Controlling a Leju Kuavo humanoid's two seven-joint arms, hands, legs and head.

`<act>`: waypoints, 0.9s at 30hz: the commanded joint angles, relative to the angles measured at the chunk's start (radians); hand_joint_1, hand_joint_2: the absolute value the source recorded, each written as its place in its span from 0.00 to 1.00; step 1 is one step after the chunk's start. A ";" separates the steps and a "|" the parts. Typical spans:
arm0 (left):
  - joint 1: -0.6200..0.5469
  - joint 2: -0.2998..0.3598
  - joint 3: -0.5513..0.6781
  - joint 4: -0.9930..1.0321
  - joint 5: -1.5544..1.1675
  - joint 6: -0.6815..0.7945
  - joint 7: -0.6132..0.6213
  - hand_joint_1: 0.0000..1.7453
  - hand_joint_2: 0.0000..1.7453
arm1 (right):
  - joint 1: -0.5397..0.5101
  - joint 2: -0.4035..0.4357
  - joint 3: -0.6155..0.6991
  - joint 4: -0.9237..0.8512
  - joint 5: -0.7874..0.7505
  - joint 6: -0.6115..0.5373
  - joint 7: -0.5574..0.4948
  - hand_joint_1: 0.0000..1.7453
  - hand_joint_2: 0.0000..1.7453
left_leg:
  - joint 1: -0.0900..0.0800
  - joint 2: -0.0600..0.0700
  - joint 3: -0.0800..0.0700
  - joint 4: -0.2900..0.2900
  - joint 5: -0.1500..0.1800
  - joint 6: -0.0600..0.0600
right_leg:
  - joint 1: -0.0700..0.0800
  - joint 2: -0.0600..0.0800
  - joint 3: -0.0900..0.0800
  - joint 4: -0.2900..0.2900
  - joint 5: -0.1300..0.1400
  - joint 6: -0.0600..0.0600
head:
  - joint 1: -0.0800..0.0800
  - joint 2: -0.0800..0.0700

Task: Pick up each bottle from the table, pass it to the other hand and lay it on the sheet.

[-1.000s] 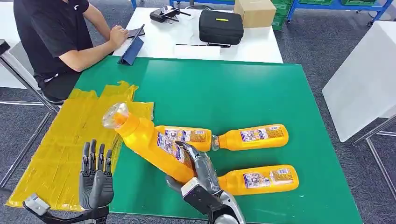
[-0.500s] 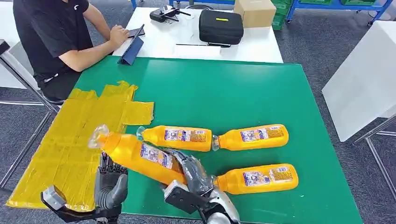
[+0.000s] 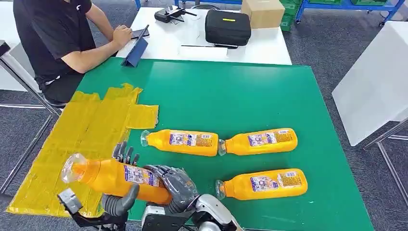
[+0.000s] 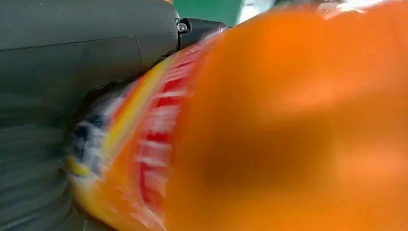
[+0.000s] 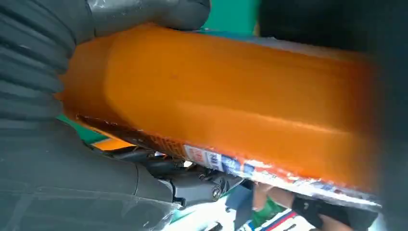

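Head view, handover: right hand (image 3: 175,185) clasps the base end of the held bottle (image 3: 115,175); left hand (image 3: 120,195) cups its middle, thumb in front, fingers behind; whether it grips is unclear.
Head view, axis: near-level, cap toward the yellow sheet (image 3: 82,134), above that sheet's near edge.
Head view, count: three bottles (image 3: 180,142) lying on the green table (image 3: 240,96); one held.
Left wrist view: blurred orange bottle (image 4: 269,120) against the palm.
Right wrist view: thumb (image 5: 149,12) over the bottle (image 5: 231,120).

The right hand (image 3: 175,185) has dark grey, glossy segmented fingers (image 3: 163,169) on a silver-white rounded wrist shell (image 3: 211,216) with a black plate beside it. The left hand (image 3: 120,195) is dark grey too, with a thick smooth thumb (image 3: 127,192), ribbed grey cover (image 4: 29,159) and small silver screw (image 4: 181,27).
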State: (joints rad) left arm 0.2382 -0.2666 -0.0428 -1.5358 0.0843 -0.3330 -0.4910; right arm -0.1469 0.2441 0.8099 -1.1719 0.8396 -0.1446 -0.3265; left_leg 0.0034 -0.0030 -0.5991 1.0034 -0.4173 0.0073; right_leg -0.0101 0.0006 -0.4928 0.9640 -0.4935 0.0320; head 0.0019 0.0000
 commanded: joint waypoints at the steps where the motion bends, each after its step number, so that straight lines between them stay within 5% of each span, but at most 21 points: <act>1: -0.083 0.069 -0.091 0.135 -0.071 0.065 0.021 0.00 1.00 | -0.025 0.004 0.137 0.077 0.007 0.011 -0.008 1.00 1.00 | 0.000 -0.002 0.002 -0.002 0.001 0.000 | 0.000 -0.002 0.002 -0.001 0.000 -0.001 | 0.000 0.000; 2: -0.085 0.064 -0.086 0.138 -0.071 0.073 0.021 0.00 1.00 | -0.023 0.004 0.136 0.077 0.007 0.009 -0.006 1.00 1.00 | 0.000 -0.003 0.002 -0.002 0.000 -0.001 | 0.001 -0.003 0.003 -0.002 0.000 -0.001 | 0.000 0.000; 3: -0.086 0.061 -0.081 0.137 -0.066 0.077 0.018 0.79 1.00 | -0.022 0.004 0.135 0.076 0.006 0.008 -0.004 1.00 1.00 | 0.001 -0.002 0.001 -0.001 0.000 -0.001 | 0.001 -0.002 0.002 -0.002 0.000 -0.001 | 0.000 0.000; 4: -0.087 0.061 -0.078 0.134 -0.065 0.077 0.016 1.00 1.00 | -0.022 0.003 0.132 0.077 0.005 0.006 -0.001 1.00 1.00 | 0.001 -0.002 0.002 -0.001 0.000 -0.001 | 0.001 -0.002 0.003 -0.002 0.000 -0.001 | 0.000 0.000; 16: -0.066 0.009 -0.005 0.067 -0.028 0.067 -0.012 1.00 1.00 | 0.001 -0.010 0.085 0.061 0.008 -0.024 0.025 1.00 1.00 | 0.001 -0.002 0.002 -0.001 0.000 -0.001 | 0.001 -0.002 0.003 -0.002 0.000 -0.001 | 0.000 0.000; 21: -0.048 -0.030 0.078 -0.078 -0.157 0.200 -0.028 1.00 1.00 | 0.039 -0.023 0.002 0.001 0.020 -0.071 0.044 0.99 1.00 | 0.001 -0.002 0.000 0.000 0.000 0.000 | 0.001 -0.002 0.001 -0.001 0.000 -0.001 | 0.000 0.000; 22: -0.044 -0.037 0.099 -0.131 -0.255 0.279 -0.037 1.00 1.00 | 0.060 -0.027 -0.032 -0.041 0.022 -0.096 0.047 0.15 1.00 | 0.002 -0.002 0.001 0.000 -0.001 0.000 | 0.002 -0.002 0.002 -0.001 -0.001 -0.001 | 0.000 0.000; 23: -0.046 -0.037 0.112 -0.166 -0.341 0.345 -0.039 1.00 1.00 | 0.067 -0.040 -0.047 -0.069 0.024 -0.085 0.062 0.00 1.00 | 0.001 -0.002 -0.001 0.001 0.000 0.000 | 0.001 -0.003 0.001 -0.001 -0.001 -0.001 | 0.000 0.000; 27: -0.081 0.019 0.175 -0.205 -0.719 0.687 -0.019 1.00 1.00 | 0.084 -0.131 -0.113 -0.222 0.002 -0.073 0.058 0.00 1.00 | 0.001 -0.003 -0.001 0.000 0.000 0.000 | 0.001 -0.003 0.001 -0.001 0.000 -0.001 | 0.000 0.000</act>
State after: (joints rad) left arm 0.2234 -0.2823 -0.0234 -1.6192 -0.2647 0.0032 -0.5253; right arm -0.1358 0.2377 0.8035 -1.1866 0.8606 -0.2289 -0.2701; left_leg 0.0032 -0.0032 -0.5991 1.0037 -0.4172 0.0074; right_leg -0.0103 0.0006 -0.4927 0.9640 -0.4934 0.0321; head 0.0023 0.0000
